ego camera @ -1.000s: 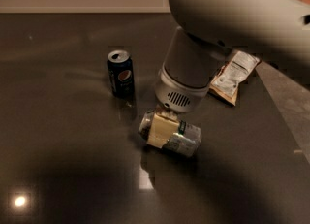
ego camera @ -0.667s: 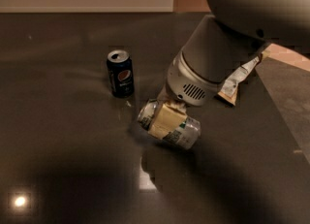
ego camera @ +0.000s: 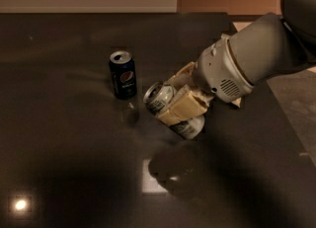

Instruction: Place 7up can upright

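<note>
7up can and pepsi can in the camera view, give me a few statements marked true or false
1. The tool is shut on the 7up can. True.
2. The 7up can stands upright on the table. False: it is tilted, held in the tool.
3. The pepsi can stands upright on the table. True.
4. The pepsi can is to the right of the 7up can in the view. False: it stands to its left.

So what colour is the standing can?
Dark blue standing can, camera view; the gripper holds the silver 7up can beside it.
</note>
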Tool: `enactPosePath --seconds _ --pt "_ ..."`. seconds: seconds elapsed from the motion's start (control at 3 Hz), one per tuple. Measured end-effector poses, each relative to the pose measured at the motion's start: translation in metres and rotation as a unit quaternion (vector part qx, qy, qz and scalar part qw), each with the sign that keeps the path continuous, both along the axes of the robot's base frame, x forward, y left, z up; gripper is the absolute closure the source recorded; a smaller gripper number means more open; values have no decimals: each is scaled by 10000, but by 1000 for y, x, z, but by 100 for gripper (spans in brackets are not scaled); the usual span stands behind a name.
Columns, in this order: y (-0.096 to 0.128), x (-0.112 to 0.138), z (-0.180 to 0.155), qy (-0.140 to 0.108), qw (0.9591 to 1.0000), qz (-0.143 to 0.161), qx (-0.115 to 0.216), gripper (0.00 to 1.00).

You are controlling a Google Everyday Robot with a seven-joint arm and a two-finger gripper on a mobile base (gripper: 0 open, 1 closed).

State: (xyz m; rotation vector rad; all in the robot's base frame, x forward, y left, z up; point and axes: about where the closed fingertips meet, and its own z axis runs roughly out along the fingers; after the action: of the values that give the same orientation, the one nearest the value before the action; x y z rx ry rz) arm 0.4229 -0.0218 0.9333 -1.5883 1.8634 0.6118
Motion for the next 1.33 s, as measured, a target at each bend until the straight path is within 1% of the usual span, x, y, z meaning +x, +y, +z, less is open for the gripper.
enactPosePath --seconds 0.33,0.67,1.0,1.33 --pt "-7 2 6 -255 9967 106 767 100" --pt "-15 5 3 -339 9906 116 1322 100" --pt "-22 6 -4 -288 9828 -15 1823 100" --pt "-27 5 -9 -249 9713 -37 2366 100"
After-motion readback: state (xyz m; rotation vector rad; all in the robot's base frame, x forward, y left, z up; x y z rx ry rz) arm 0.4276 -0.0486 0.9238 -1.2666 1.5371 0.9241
